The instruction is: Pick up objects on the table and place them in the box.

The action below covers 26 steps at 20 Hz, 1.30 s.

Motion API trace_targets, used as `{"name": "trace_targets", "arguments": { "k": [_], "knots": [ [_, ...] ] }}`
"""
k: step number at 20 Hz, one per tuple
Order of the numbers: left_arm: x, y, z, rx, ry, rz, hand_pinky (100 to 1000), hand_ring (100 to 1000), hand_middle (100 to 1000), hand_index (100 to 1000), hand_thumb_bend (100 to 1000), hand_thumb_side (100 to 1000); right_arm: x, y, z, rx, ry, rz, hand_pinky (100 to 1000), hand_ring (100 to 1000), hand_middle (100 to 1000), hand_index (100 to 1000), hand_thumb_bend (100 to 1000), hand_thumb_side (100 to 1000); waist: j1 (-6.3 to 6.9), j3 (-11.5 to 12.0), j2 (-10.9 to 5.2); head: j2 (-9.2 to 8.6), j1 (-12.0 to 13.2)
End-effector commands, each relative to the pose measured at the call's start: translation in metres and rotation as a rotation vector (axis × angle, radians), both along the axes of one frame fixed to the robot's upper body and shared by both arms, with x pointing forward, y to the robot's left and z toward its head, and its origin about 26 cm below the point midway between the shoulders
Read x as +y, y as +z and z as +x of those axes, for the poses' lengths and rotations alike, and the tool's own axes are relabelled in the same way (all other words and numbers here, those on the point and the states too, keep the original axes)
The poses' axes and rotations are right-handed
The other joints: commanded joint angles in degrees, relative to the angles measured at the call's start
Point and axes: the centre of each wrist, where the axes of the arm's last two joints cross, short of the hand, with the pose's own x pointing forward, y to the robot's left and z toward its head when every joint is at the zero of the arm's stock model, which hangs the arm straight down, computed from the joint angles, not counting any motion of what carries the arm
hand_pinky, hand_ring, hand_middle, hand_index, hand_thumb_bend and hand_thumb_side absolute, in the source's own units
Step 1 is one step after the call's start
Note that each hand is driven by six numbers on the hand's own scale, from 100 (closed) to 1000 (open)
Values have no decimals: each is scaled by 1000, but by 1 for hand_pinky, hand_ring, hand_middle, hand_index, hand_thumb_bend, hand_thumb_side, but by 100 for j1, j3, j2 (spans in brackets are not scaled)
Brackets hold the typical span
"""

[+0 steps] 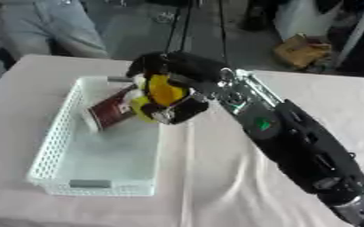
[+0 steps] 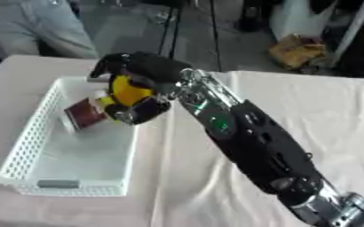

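My right hand (image 1: 169, 88), fingers curled round a yellow object (image 1: 163, 91), hangs over the white basket's (image 1: 57, 133) far right rim, so I'd move further left before releasing.

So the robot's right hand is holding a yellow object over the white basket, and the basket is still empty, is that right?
Not quite. The right hand does hold the yellow object over the white basket, but the basket isn't empty: the left eye view shows a dark red cylindrical container inside it.
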Motion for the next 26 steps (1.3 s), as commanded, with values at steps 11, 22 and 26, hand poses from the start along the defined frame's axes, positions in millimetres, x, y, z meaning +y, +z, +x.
{"name": "trace_targets", "arguments": {
  "k": [11, 22, 26],
  "knots": [
    [-2, 14, 0, -64, -26, 21, 557, 810, 797, 827, 565, 834, 38, -43, -9, 154, 326, -525, 1000, 1000, 1000, 1000, 100, 847, 16, 118, -68, -108, -19],
    [-1, 12, -1, -60, -16, 21, 557, 809, 797, 827, 565, 836, 26, -2, -18, 11, 328, -439, 1000, 1000, 1000, 1000, 100, 544, 41, 11, -72, -134, 5],
    [0, 11, -2, -59, -10, 18, 557, 808, 797, 826, 565, 836, 6, 14, -12, -114, 62, -185, 972, 971, 1000, 1000, 100, 100, 70, -42, -87, -132, 46]
  ]
}}
